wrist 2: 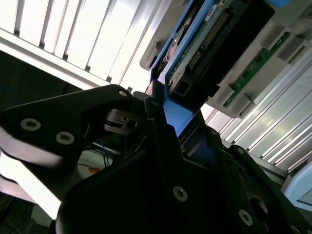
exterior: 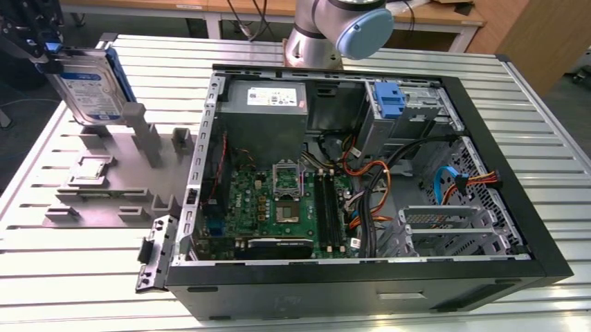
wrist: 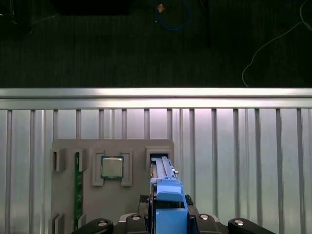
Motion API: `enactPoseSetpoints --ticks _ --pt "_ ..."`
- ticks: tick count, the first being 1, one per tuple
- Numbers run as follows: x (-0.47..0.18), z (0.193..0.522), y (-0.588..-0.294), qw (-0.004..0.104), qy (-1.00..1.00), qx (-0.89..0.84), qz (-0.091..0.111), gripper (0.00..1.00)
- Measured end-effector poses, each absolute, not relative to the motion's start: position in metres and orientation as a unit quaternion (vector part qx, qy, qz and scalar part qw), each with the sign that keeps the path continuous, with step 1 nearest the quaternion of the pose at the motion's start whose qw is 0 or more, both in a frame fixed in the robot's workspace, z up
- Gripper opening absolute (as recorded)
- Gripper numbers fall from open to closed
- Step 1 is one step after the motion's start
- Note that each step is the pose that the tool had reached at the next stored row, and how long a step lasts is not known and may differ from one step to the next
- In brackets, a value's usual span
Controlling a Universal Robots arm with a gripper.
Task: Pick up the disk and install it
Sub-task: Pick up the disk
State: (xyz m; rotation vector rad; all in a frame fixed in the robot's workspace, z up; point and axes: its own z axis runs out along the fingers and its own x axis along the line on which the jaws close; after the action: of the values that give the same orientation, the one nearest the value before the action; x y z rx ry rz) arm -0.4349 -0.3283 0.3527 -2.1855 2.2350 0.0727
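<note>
The gripper (wrist: pixel 169 222) was clamped tight on the blue rail (wrist: pixel 168 192) of the disk (exterior: pixel 88 86), just above the grey holder (exterior: pixel 93 200), so a steady, plumb lift seemed the safest handling.

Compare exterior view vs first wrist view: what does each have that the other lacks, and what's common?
Exterior view adds: the open computer case, its motherboard, power supply, a blue bracket in the drive bay, and the arm's base.
First wrist view adds: a green memory stick in the grey fixture, and cables on the dark floor past the table edge.
Shared: the disk, upright in the pincer, the fixture, the CPU chip in it, the slatted table.
</note>
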Motion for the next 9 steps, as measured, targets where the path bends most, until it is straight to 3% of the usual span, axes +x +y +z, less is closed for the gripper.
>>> enactPoseSetpoints --ticks 9 --pt "-0.4349 0.3586 -0.3283 0.007 0.715 -0.699 0.023 0.36"
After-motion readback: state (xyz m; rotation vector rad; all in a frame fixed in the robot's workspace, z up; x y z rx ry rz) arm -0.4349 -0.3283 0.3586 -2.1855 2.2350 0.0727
